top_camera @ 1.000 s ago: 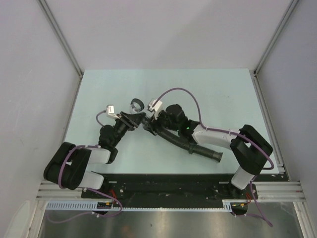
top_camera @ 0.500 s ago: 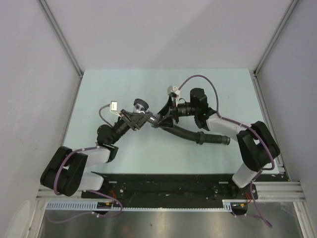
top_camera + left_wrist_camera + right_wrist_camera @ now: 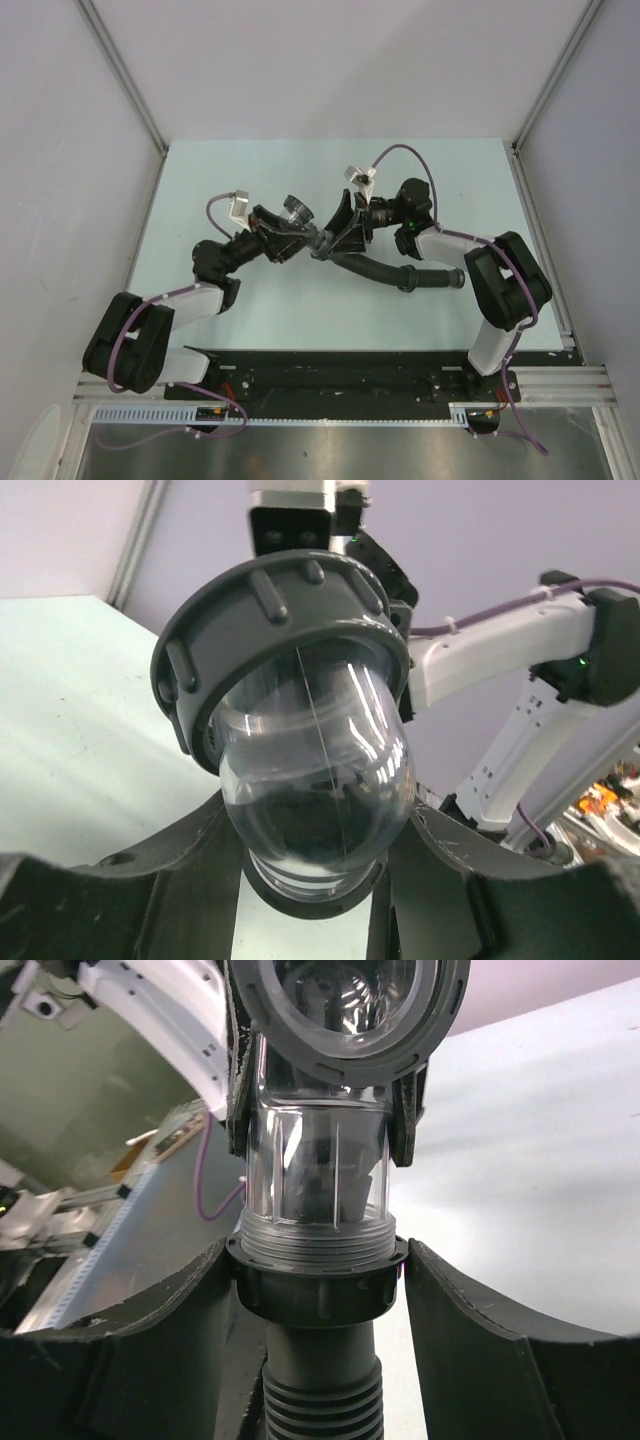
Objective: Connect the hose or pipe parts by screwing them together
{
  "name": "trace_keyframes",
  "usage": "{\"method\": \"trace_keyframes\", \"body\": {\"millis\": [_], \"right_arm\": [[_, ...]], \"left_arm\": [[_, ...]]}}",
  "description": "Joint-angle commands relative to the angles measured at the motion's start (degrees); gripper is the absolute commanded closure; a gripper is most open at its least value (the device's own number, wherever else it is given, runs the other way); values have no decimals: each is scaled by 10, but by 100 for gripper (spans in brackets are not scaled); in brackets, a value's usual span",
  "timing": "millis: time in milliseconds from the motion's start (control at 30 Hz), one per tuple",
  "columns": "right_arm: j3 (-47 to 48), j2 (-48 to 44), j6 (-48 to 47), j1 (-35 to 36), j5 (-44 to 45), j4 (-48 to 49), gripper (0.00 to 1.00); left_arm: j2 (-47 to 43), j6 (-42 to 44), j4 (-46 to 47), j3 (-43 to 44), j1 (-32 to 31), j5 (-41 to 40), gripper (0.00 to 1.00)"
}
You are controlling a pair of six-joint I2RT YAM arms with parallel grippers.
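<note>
The black ribbed hose [image 3: 385, 272] lies on the table, its free end [image 3: 452, 280] at the right and its other end lifted. My right gripper [image 3: 338, 238] [image 3: 318, 1260] is shut on that end's black collar nut [image 3: 320, 1288]. The fitting [image 3: 296, 213], a clear bulbous body [image 3: 315, 770] with a grey ribbed ring [image 3: 280, 630], is held in my left gripper [image 3: 288, 235] [image 3: 315, 820], whose fingers [image 3: 180, 880] press its sides. In the right wrist view the fitting's clear threaded neck [image 3: 318, 1235] sits in the collar nut, in line with the hose.
The pale green table [image 3: 450, 190] is walled by grey panels with aluminium rails [image 3: 120, 70] at the back corners. Purple cables [image 3: 400, 155] arc over both wrists. The arm bases stand on the black rail [image 3: 330, 375] at the near edge.
Both grippers have risen with their parts. The right wrist has swung round and the hose's free end has slid right and up the table.
</note>
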Motion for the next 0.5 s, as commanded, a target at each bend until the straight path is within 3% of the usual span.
{"method": "trace_keyframes", "body": {"millis": [0, 167, 367, 433, 467], "right_arm": [[19, 33, 252, 6, -70, 350, 100], [22, 43, 262, 9, -81, 350, 100], [22, 38, 262, 9, -87, 350, 100], [22, 36, 261, 7, -86, 349, 100], [22, 35, 260, 7, -87, 349, 100]], "left_arm": [[11, 49, 170, 26, -1, 83, 100], [2, 115, 171, 29, -2, 100, 100], [20, 112, 171, 52, -1, 134, 100], [35, 82, 171, 70, 3, 144, 93], [40, 71, 171, 74, 6, 142, 80]]}}
